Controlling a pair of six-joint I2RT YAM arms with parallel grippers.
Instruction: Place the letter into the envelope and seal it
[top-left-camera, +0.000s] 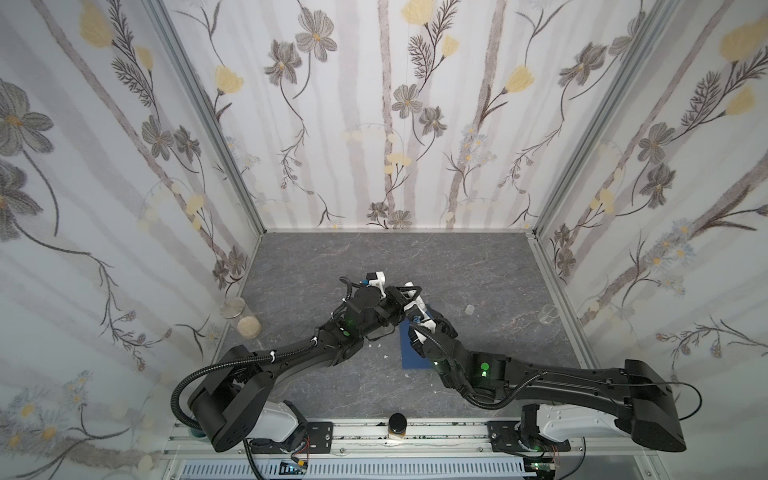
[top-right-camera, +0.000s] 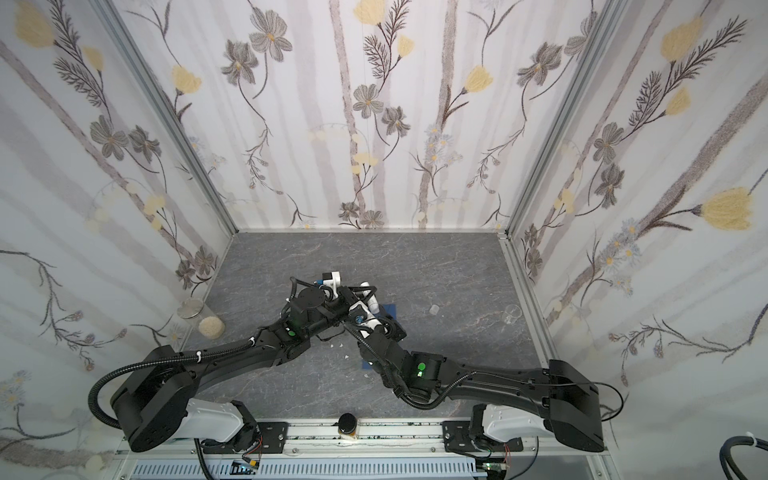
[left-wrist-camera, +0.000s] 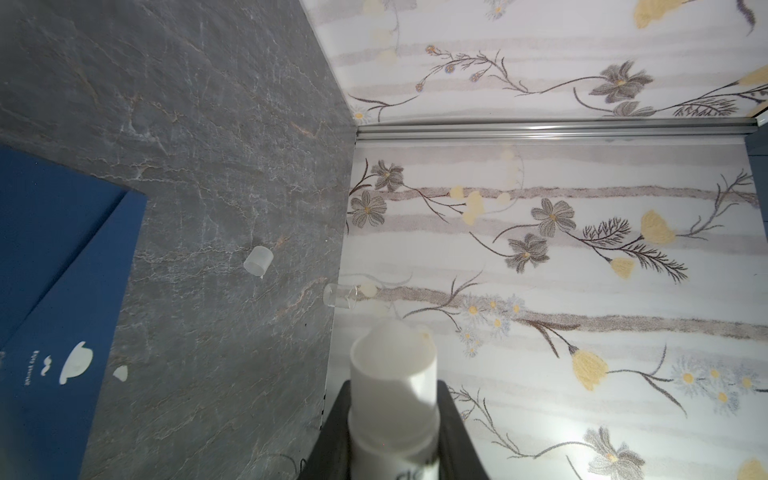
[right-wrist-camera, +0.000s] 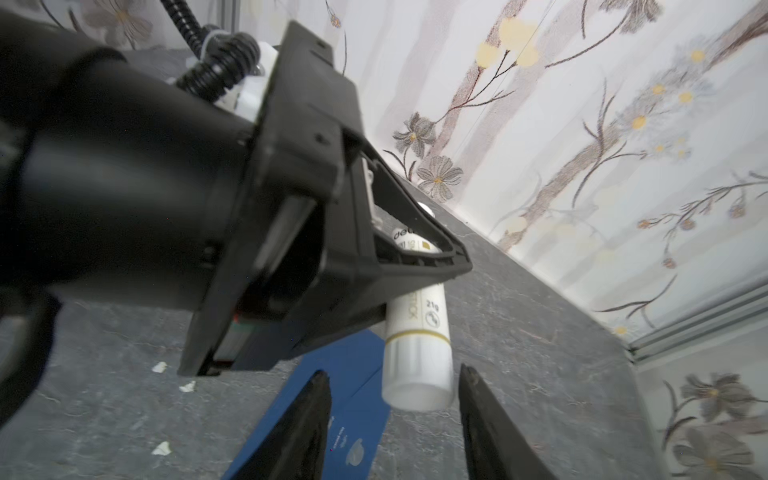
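The envelope (top-left-camera: 415, 353) lies flat on the table (top-left-camera: 374, 257), just beneath the right claw (right-wrist-camera: 392, 372). That claw's jaws stand apart, one either side of the base end of the glue stick (right-wrist-camera: 417, 353). The left claw (left-wrist-camera: 395, 415) is clamped on that tube. In both top views the arms cover most of the envelope. Only the wrist views show its pale mark (left-wrist-camera: 77, 361).

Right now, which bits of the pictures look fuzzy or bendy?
Left wrist view: the glue stick near the lens is fuzzy, the clear cap on the table sharp. Right wrist view: the left arm looms dark and blurred. In both top views the walls lean outward, stretched by the wide lens.
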